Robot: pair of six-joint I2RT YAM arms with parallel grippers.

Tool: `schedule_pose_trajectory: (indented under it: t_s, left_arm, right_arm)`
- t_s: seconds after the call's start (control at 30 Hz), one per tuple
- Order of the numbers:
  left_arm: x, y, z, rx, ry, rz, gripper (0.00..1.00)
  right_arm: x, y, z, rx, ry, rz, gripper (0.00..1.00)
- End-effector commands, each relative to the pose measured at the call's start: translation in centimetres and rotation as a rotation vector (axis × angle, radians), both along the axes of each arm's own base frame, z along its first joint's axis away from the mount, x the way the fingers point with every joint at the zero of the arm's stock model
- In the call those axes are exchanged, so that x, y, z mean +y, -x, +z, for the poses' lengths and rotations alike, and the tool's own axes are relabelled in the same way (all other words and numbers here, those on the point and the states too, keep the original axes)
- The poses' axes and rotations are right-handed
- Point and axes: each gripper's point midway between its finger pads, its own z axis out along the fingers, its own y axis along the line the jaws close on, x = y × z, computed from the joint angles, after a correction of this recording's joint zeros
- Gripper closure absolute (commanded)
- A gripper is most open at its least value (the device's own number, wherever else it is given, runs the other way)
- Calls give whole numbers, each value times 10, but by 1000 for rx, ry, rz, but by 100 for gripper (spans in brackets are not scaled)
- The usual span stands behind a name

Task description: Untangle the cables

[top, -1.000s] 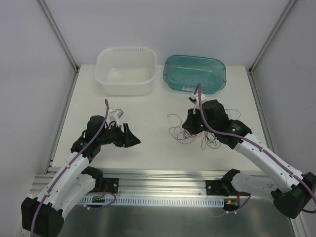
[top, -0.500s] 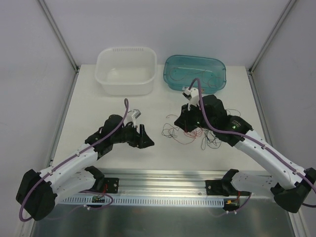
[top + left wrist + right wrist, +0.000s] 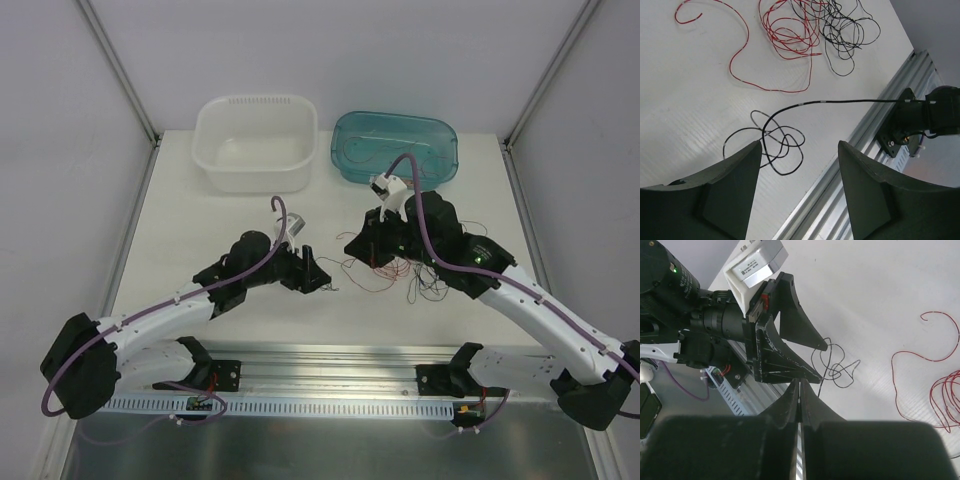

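We see the right hand (image 3: pixel 800 384) pinched fully closed on one black cable (image 3: pixel 840 101). The cable leaves its fingertips and runs down in a fairly straight line from high over the bench (image 3: pixel 200 220). It then bends down into a small curl of black loops lying on the surface.

The left hand (image 3: pixel 320 279) hangs just above that curl with its jaws wide apart and nothing held between them. In the left wrist view the loops lie between the two fingers (image 3: pixel 727 195) but lower down, and we cannot tell whether either finger touches the wire. The two hands sit close together near the middle of the bench, the left one pointing right and the right one pointing left.

The rest of the cables (image 3: pixel 795 35) lie in a loose tangle a little beyond the curl, by the right arm's wrist in the top view. Red loops and black loops touch and overlap there, and one long red strand (image 3: pixel 746 36) wanders off alone.

At the far edge of the bench stands a white basin (image 3: pixel 255 178). Just beside it on the right is a teal tub (image 3: pixel 430 178) with thin wire inside, perhaps several strands, though they are too fine for us to count.
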Motion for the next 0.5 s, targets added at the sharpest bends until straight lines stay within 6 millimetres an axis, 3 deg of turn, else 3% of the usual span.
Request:
schedule_pose_trajectory:
  t_s: [0.0, 0.03, 0.23, 0.47]
  left_arm:
    - [3, -5, 11, -147, 21, -2, 37]
    - [7, -1, 3, -149, 5, -4, 37]
    - [28, 7, 7, -347, -16, -37, 30]
    - [29, 12, 9, -511, -52, -131, 28]
  right_arm:
    - [6, 6, 38, -44, -116, 19, 99]
    - [5, 6, 39, -45, -114, 16, 99]
    - [6, 10, 43, -39, -107, 43, 99]
    - [9, 17, 53, -38, -130, 79, 99]
